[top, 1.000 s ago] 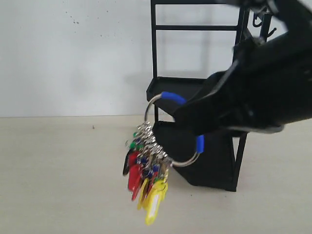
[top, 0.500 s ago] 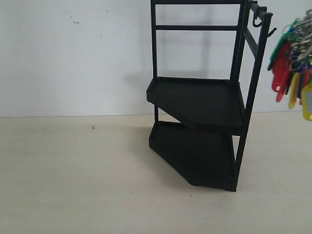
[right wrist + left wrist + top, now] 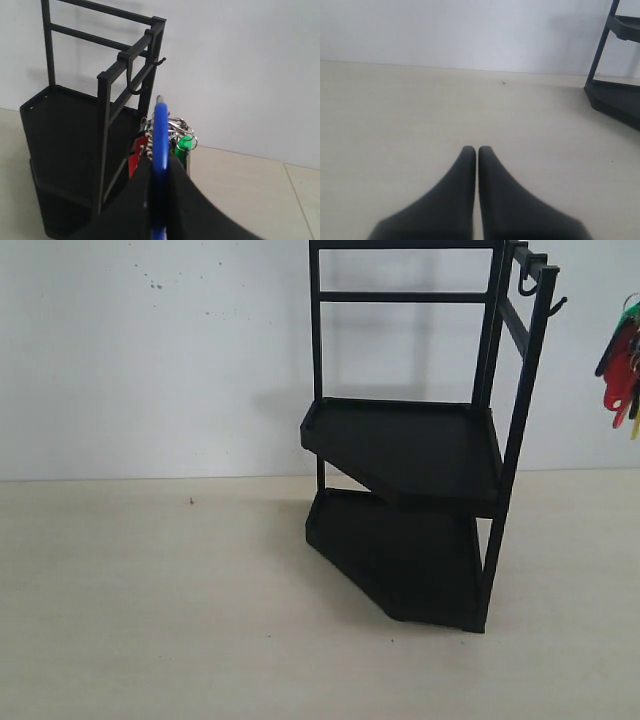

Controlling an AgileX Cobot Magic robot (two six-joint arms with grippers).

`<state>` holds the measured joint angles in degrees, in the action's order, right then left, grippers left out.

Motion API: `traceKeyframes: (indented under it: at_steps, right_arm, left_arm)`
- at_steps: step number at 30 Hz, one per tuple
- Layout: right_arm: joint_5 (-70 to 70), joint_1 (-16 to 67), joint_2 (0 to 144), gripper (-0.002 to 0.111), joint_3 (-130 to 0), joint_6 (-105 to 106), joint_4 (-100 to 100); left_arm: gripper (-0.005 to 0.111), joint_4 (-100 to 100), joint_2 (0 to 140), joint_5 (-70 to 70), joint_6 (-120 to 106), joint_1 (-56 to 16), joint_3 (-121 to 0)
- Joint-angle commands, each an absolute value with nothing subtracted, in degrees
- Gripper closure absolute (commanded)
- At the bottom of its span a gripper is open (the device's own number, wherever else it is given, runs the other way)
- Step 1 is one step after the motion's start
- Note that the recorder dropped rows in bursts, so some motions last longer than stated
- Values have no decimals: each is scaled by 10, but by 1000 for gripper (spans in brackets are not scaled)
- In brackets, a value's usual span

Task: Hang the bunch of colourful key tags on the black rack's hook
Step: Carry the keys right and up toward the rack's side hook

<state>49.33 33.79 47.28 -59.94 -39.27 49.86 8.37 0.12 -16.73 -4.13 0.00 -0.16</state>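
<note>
White wall and pale tabletop (image 3: 150, 620) fill the exterior view. The black rack (image 3: 405, 445) stands upright, with the hook (image 3: 558, 304) on its upper side frame. The colourful key tag bunch (image 3: 622, 360) hangs in the air at the right edge, apart from the hook.

Left wrist view: left gripper (image 3: 476, 150) fingertips pressed together, gripping nothing.

Right wrist view: right gripper (image 3: 159, 167) clamped on the bunch's blue loop (image 3: 161, 130), beside the rack.

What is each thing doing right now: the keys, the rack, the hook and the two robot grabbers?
colourful key tag bunch: held up in the air beside the rack, not hung yet.
black rack: standing upright on the table.
hook: bare, nothing hanging on it.
left gripper: jaws shut, holding nothing.
right gripper: jaws shut on the bunch's blue loop.
</note>
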Motion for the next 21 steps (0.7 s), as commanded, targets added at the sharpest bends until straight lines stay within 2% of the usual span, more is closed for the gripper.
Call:
traceKeyframes:
  at_steps: [1,7,21]
  right_arm:
    - [484,337,531,108,-601,-446,587]
    - [507,337,599,108,-601,-542,704]
    - [533,324,686,108,-601,-671,813]
  left_arm:
    - [102,81,0,-163,-43,0,0]
    - [102,81,0,-163,-43,0,0]
    - [102,81,0,-163,-43,0,0]
